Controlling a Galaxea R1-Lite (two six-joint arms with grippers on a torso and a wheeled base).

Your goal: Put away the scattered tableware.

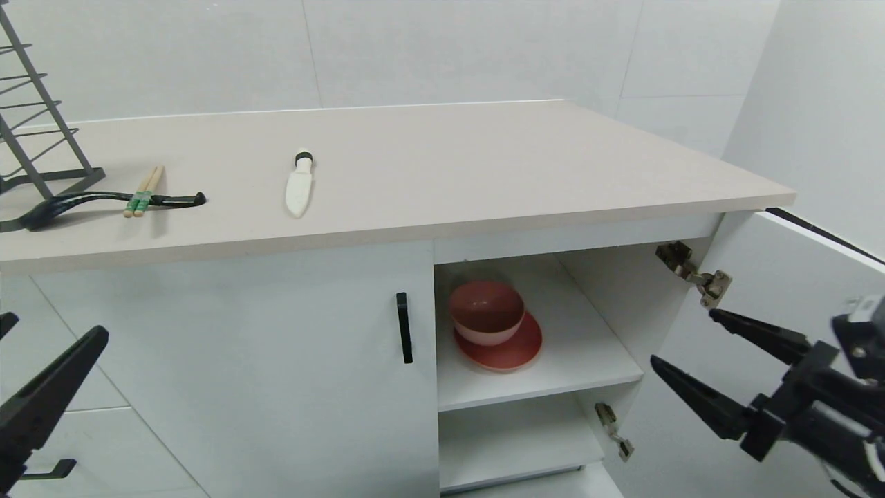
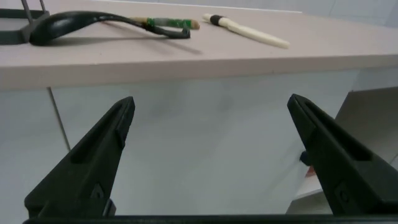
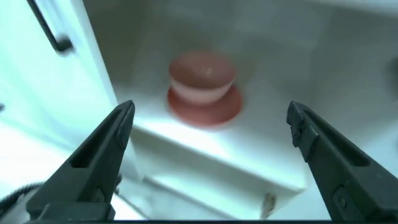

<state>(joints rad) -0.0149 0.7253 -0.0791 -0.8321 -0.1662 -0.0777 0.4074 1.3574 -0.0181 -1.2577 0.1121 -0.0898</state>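
The open cabinet door (image 1: 774,277) stood just beside the right gripper (image 1: 683,337) — a careless swing could, I judge, knock it, or bump the pink bowl (image 1: 486,311) stacked on its red plate (image 1: 508,353) on the upper shelf (image 1: 594,360). Both claws were spread apart and empty. The left gripper (image 2: 210,101) hung below the countertop (image 1: 484,159) — the white knife (image 1: 299,187), chopsticks (image 1: 143,191) and black ladle (image 1: 176,201) lay above it, well apart from its fingers
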